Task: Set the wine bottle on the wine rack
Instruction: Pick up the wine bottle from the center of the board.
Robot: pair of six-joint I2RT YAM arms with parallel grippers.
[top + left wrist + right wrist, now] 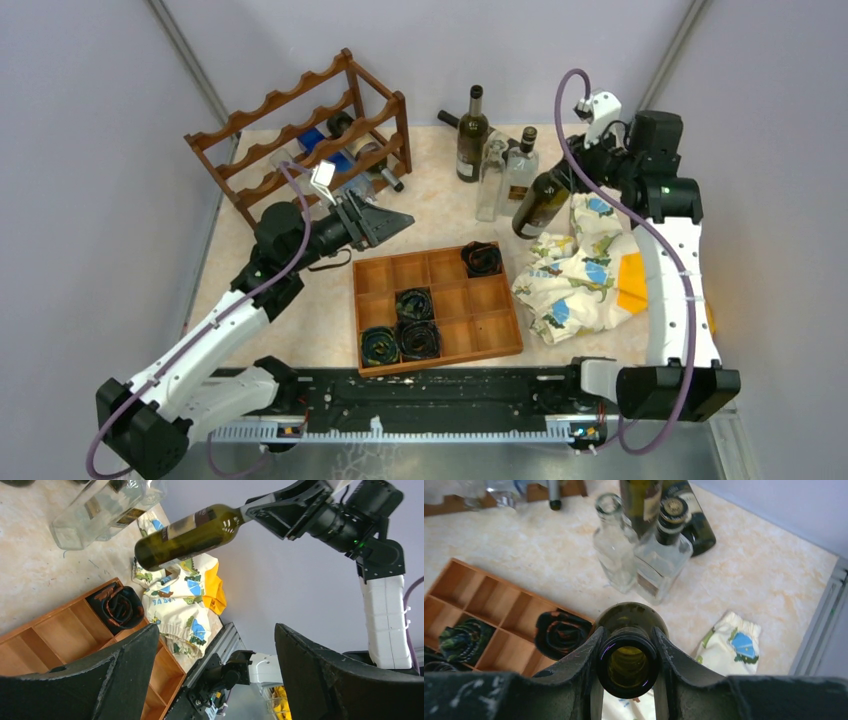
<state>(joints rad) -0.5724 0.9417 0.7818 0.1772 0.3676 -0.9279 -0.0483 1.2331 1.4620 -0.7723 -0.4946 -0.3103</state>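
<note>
Wine bottle point(540, 203) held tilted above the table point(440, 215) by its neck in the right gripper point(572, 180), well apart from the wine rack point(300, 135).

Nearest the arm bases lies a flat wooden compartment tray point(480, 325) with four dark rolled items point(415, 303) in its cells, and a patterned cloth point(575, 270) is crumpled just to its right. Past the tray's far left corner the left gripper point(390, 222) hovers over the table, its fingers spread wide with nothing between them. Over the cloth's far edge, the right fingers point(584, 660) are pressed against the dark green bottle's neck just below the mouth, with its base lower and pointing left. Behind it stand a clear bottle point(490, 180), a black-capped clear bottle point(520, 170) and a tall dark bottle point(472, 135), close together. The rack sits at the far left corner, with other bottles lying on its lower tiers.
</note>
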